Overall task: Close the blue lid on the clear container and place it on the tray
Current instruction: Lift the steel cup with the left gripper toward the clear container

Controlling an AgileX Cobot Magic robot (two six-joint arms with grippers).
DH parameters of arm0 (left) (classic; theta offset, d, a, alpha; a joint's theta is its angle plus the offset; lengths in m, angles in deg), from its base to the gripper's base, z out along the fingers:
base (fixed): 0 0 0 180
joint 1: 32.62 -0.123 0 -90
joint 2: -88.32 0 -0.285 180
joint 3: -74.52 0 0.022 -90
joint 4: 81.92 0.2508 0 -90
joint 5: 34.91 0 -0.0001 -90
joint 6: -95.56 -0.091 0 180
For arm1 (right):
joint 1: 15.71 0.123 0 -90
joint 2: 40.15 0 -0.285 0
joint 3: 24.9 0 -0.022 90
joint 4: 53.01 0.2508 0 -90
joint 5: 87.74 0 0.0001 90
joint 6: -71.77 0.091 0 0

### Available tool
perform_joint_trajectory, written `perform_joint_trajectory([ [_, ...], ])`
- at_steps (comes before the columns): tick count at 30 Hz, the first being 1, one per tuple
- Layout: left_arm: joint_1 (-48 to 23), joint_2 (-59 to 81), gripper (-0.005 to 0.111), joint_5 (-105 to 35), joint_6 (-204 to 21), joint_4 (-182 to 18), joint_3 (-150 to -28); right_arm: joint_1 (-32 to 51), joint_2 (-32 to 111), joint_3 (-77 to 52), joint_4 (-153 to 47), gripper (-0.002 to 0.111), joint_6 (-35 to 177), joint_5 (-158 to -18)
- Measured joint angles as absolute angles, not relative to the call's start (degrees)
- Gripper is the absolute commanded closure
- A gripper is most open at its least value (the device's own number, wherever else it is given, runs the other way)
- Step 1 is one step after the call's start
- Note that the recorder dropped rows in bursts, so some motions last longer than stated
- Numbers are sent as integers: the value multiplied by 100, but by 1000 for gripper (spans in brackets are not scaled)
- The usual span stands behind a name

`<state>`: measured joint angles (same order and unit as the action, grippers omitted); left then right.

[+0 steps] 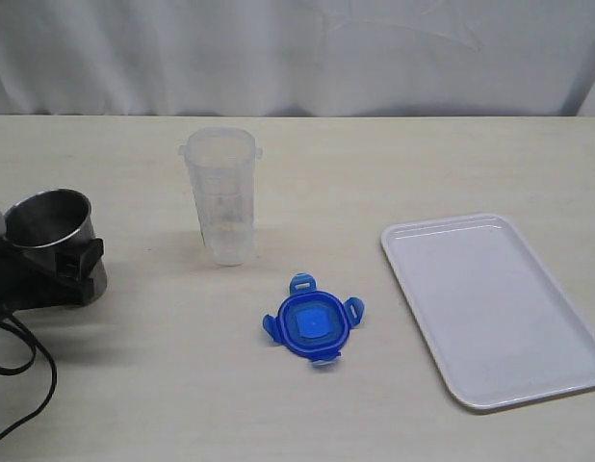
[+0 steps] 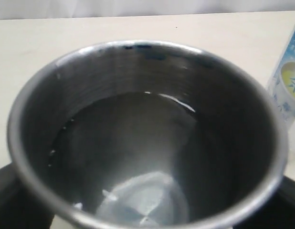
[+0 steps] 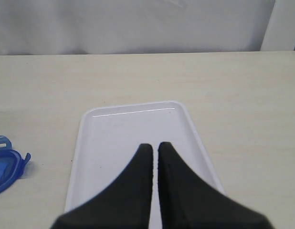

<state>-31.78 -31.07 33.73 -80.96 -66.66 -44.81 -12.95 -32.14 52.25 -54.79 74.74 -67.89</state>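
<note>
Plastic, thin and light, the blue lid (image 1: 313, 325) should be stiff across its middle and springy at its four snap tabs. It lies flat on the table (image 1: 163, 385) with little edge to catch, so I judge the rim between two tabs to be the best hold.

The lid rests out to one side of my right pincer (image 3: 154, 147), which hovers short of the tray (image 1: 490, 308) with its jaws pressed together on nothing. Nothing lies on the tray.

The clear container (image 1: 223, 197) stands upright and open beyond the lid, towards my left pincer (image 1: 45, 255). It looks empty, tall and easy to tip, with smooth walls, so I would grip it gently at mid-height.

My left pincer is clamped round a steel cup (image 2: 147, 62). The cup seems to hold clear liquid, though the pale shape at its bottom may be only a reflection.
</note>
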Motion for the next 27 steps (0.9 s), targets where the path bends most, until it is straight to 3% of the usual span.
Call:
perform_joint_trajectory([
  [18,-3178,-2782,107,3016,-7860,-6259,-4481,-1295,-3214,5225,-5479,104,7474,-6789],
  [27,-3178,-2770,107,2805,-7571,-5970,-5074,-1295,-3214,5225,-5479,104,7474,-6789],
])
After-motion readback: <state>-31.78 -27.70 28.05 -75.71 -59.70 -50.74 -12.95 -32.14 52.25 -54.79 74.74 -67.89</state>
